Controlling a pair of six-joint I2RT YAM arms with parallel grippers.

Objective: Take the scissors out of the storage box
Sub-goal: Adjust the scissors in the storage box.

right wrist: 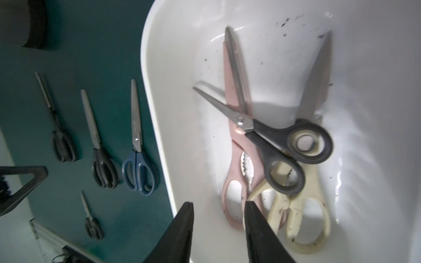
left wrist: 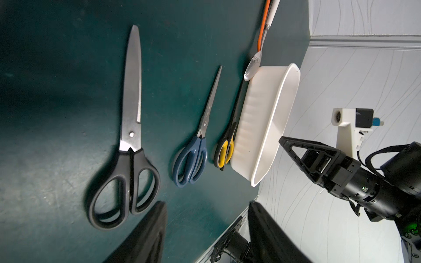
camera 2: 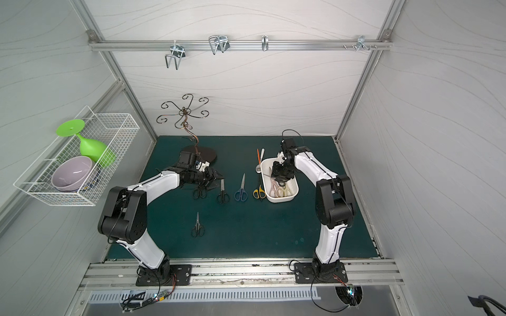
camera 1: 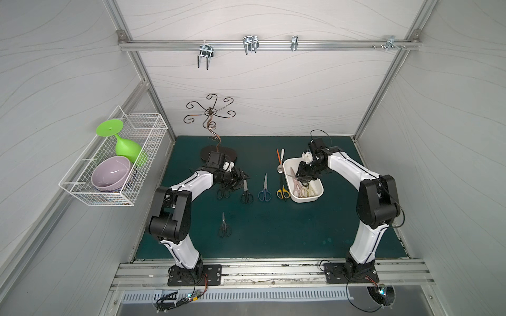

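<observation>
In both top views the white box sits on the robot's right half of the green table, and the right gripper is down inside it. Five pairs are out on the table: three black pairs, a blue pair and a yellow pair just beside the box wall. The left gripper hovers by the leftmost black pair.

Left wrist view: the left gripper has its jaws wide apart with nothing in them.

Right wrist view: the right gripper is open and empty too, above the handle end of the pink shears. Three pairs are in the box: those, the cream shears, and small black scissors lying across both. I'd take the black one first since it's on top. They're all stiff steel and hard plastic with slick blades, so I'd pinch at the handle shanks or right at the pivot. The shears look heavier, so grab close to the pivot or they'll probably swing.
</observation>
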